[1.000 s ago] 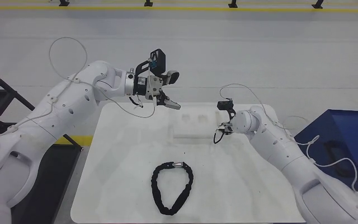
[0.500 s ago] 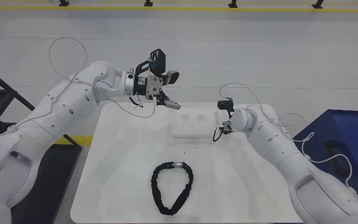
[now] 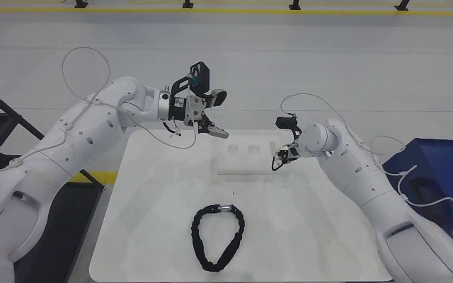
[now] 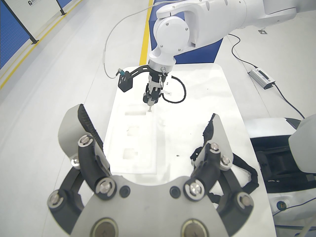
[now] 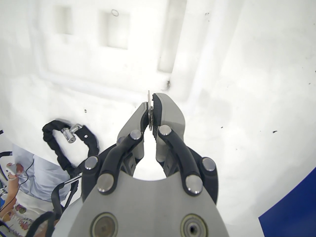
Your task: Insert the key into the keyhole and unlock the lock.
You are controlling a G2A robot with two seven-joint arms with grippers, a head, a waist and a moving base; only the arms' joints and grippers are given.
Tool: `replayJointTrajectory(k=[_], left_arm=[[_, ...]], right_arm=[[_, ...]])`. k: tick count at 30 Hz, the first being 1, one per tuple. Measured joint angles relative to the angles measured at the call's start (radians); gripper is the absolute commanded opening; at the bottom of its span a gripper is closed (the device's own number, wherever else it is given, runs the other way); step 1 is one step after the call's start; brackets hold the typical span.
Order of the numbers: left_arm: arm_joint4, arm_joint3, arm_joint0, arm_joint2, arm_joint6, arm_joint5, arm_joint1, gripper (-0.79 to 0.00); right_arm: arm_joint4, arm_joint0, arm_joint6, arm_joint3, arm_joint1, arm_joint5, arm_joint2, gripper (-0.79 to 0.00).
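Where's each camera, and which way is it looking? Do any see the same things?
Top view: high on the robot, looking down at the white table, black fabric-covered chain lock, left arm and right arm.
Left wrist view: on that wrist, facing across the table over the open left gripper toward the right arm.
Right wrist view: on that wrist, looking down past the right gripper, shut on the silver key.
Shared: both wrist views show the white foam tray; top and right wrist show the chain lock.
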Motion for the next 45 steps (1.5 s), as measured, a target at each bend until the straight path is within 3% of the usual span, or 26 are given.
replayJointTrajectory(k=[3, 13, 22, 34, 45], left_arm=[[0.000, 0.000, 0.000, 0.000, 0.000, 0.000, 0.000, 0.000], [0.000, 0.000, 0.000, 0.000, 0.000, 0.000, 0.000, 0.000], [0.000, 0.000, 0.000, 0.000, 0.000, 0.000, 0.000, 0.000], [0.000, 0.000, 0.000, 0.000, 0.000, 0.000, 0.000, 0.000], [0.000, 0.000, 0.000, 0.000, 0.000, 0.000, 0.000, 0.000]], right_arm=[[0.046, -0.038, 0.029, -0.063, 0.026, -0.045, 0.067, -0.785], [0.324, -0.153, 0.166, -0.209, 0.102, -0.364, 0.307, -0.785], [0.530, -0.251, 0.170, -0.349, 0.140, -0.532, 0.460, -0.785], [0.682, -0.351, 0.070, -0.402, 0.164, -0.664, 0.572, -0.785], [0.720, -0.366, 0.075, -0.401, 0.168, -0.679, 0.580, -0.785]])
